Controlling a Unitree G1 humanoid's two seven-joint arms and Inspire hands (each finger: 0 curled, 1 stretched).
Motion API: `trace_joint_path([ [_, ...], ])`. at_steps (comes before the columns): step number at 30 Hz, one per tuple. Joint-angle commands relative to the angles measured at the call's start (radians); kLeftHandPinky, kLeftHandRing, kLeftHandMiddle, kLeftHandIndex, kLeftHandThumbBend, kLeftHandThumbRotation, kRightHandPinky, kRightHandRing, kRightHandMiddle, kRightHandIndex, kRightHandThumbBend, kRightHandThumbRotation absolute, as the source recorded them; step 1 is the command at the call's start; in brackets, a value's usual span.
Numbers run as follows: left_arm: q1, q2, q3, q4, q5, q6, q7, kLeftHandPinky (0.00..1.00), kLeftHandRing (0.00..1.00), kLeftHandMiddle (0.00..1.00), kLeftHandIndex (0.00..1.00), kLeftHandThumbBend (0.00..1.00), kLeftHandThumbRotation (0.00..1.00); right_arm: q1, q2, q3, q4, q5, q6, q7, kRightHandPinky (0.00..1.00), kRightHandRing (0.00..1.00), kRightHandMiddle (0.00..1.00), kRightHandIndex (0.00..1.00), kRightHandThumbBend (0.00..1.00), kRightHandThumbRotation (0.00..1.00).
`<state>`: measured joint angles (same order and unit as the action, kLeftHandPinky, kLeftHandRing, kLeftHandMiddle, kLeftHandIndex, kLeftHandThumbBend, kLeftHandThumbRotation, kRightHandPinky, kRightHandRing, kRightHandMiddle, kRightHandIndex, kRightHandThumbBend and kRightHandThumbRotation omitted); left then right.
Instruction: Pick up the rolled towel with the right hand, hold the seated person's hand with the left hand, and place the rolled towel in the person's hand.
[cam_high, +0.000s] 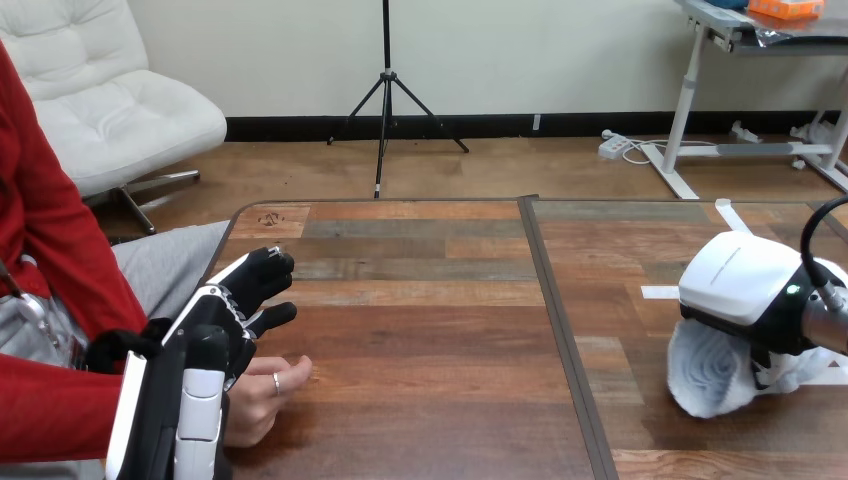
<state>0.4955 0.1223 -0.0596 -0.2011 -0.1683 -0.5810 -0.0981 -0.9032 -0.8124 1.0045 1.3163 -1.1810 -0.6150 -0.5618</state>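
We find the right hand (745, 285) at the far right of the bench (430, 340), set down over the rolled towel (705, 375) from above. Its fingers are curled round the roll and it is grasping the towel. The towel's spiral end faces the view. Whether the roll is clear of the bench or resting on it we cannot tell; it sits low either way.

The left hand (225, 320) is at the near left edge, just above and beside the person's hand (262, 395). The person's hand lies on the bench, loosely closed. The left hand's fingers reach forward, relaxed, with the thumb out to the side. We see nothing wrapped round the person's hand, so we record the left hand as released.

Towel and person's hand are well apart, with most of the bench between them.

Our judgement:
- The grasp on the towel appears made.
- The hold on the person's hand is approached but not closed.
- The carry across and the placing of the towel are outstanding.
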Motion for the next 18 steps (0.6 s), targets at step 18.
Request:
trace_joint_path([
  [18,-0.029,-0.014,0.015,-0.034,0.01,0.026,-0.006,0.77,0.85,0.83,0.78,0.73,1.0,0.028,0.024,-0.398,-0.058,0.491,-0.163,0.262,0.35,0.4,0.47,0.44,0.74,0.0],
])
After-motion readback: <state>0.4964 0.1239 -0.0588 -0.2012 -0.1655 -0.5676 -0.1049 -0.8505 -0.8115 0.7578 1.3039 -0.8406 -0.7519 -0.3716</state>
